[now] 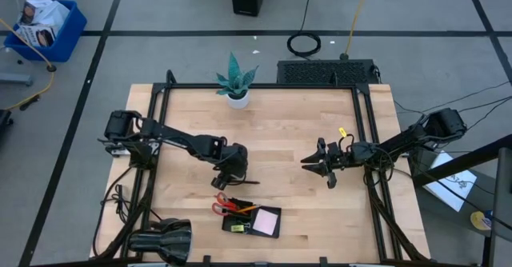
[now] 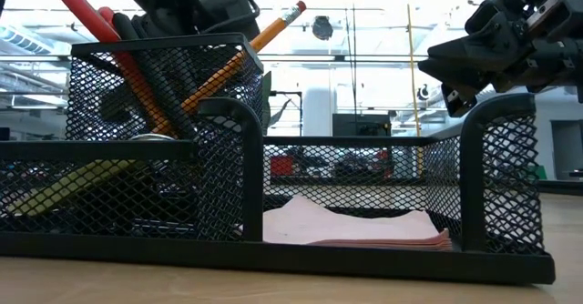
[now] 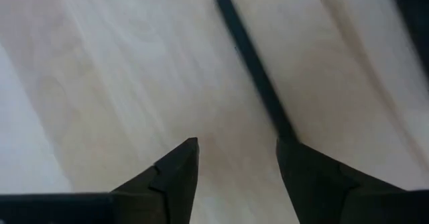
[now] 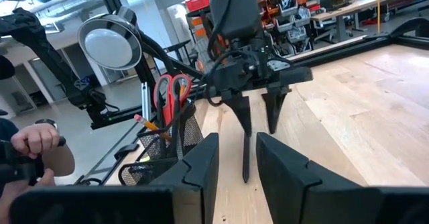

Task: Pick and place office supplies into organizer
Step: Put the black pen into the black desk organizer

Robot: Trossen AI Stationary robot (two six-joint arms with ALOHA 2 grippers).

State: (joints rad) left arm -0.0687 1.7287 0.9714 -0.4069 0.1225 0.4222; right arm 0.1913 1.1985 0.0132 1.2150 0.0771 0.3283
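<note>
One black pen (image 3: 251, 56) is the only loose supply I can find, lying flat on the table just beyond the scissors end of the organizer (image 2: 492, 158), on the side away from the table's front edge. The left hand (image 3: 238, 140) hangs directly over it with fingers apart and nothing clamped. The pen runs out lengthwise ahead of the hand and meets one fingertip instead of sitting in the gap, so the coming grasp likely calls for a small sideways shift to straddle the shaft across its long axis. The right hand (image 4: 236, 143) hovers farther from the organizer, out toward the table's right side, fingers apart and empty, so the left arm is clearly nearer. Inside the organizer: one pair of red-handled scissors (image 1: 224, 206), at least one orange pencil (image 2: 273, 26), and one pink note pad (image 1: 266, 221).
</note>
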